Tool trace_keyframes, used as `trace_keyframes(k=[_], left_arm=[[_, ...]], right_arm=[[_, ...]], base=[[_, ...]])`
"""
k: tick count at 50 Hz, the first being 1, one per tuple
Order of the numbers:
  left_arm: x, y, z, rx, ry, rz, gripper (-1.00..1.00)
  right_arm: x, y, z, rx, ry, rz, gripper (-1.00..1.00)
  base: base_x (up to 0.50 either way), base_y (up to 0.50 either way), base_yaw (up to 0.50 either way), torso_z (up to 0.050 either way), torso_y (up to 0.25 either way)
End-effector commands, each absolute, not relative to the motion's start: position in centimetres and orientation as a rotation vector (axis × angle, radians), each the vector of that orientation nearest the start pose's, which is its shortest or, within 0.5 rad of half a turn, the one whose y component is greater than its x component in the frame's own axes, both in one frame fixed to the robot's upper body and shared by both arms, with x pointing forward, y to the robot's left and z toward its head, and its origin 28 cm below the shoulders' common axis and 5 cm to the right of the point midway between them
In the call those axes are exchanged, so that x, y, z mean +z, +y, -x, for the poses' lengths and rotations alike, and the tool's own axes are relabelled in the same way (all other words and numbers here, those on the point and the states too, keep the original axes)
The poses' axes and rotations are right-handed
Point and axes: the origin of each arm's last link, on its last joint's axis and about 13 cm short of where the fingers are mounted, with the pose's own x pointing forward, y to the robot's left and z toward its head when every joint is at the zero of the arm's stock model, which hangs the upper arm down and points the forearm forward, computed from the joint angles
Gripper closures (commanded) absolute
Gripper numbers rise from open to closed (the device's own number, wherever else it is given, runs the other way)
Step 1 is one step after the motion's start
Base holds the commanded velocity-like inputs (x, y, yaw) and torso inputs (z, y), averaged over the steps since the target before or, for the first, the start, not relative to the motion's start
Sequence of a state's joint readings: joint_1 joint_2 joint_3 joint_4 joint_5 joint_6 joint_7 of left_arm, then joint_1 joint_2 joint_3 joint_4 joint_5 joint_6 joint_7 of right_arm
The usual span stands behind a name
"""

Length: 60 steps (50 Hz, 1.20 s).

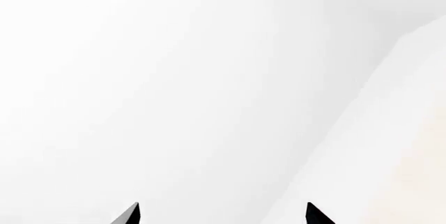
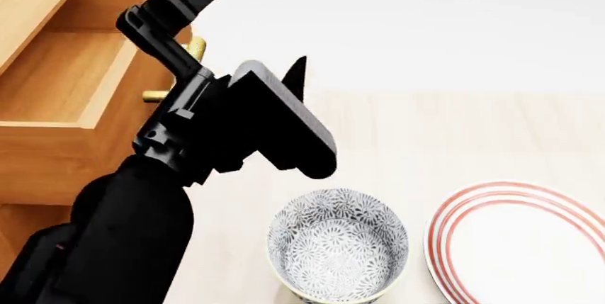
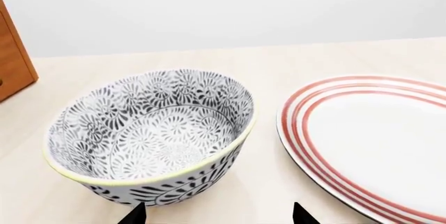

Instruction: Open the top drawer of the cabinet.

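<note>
Two left fingers (image 2: pixel 295 77) spread wide, empty, just beside top drawer (image 2: pixel 66 77); brass handle (image 2: pixel 194 50) apparently behind arm, partly hidden.

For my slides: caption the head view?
Left gripper open beside the pulled-out top drawer; bowl and plate on table.

**Pale table, blank white wall**

A light, cream-coloured wooden table (image 2: pixel 492 134) with faint grain fills the lower part of the head view and runs back to a straight far edge. Behind it rises a plain white wall (image 2: pixel 426 27), smooth and unmarked but for a thin vertical seam towards the right. The same wall (image 3: pixel 230 4) backs the table (image 3: pixel 293 57) in the right wrist view. Light is soft and even, casting only weak, diffuse shadows on the tabletop. The left wrist view shows almost nothing but white surface (image 1: pixel 174 78) with a faint diagonal shading.
</note>
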State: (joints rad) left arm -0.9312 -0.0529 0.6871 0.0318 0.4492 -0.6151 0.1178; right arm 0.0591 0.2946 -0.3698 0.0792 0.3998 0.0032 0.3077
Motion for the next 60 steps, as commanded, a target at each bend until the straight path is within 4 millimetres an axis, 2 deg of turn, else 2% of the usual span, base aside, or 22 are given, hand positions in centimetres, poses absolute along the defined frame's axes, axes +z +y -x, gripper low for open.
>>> trace_keyframes(k=[1, 12, 25, 45, 60], left_arm=[[25.3, 12.4, -34.0, -0.185, -0.370, -0.624, -1.00], [25.9, 12.9, -34.8, -0.103, -0.292, -0.468, -1.00], [26.6, 13.3, -35.0, -0.064, -0.251, -0.386, -1.00], [28.3, 15.3, -37.0, 0.056, -0.264, -0.396, -1.00], [27.6, 15.9, -38.0, 0.055, -0.199, -0.330, -1.00]], right_arm=[[-0.1, -9.8, -20.9, 0.023, 0.142, -0.061, -1.00], [-0.1, -9.8, -20.9, 0.017, 0.141, -0.059, -1.00], [0.0, -9.8, -21.1, 0.011, 0.140, -0.059, -1.00], [-0.1, -9.8, -21.0, 0.014, 0.146, -0.055, -1.00], [-0.2, -9.8, -20.9, 0.014, 0.152, -0.053, -1.00]], base=[[0.00, 0.00, 0.00, 0.000, 0.000], [0.00, 0.00, 0.00, 0.000, 0.000], [0.00, 0.00, 0.00, 0.000, 0.000], [0.00, 0.00, 0.00, 0.000, 0.000], [0.00, 0.00, 0.00, 0.000, 0.000]])
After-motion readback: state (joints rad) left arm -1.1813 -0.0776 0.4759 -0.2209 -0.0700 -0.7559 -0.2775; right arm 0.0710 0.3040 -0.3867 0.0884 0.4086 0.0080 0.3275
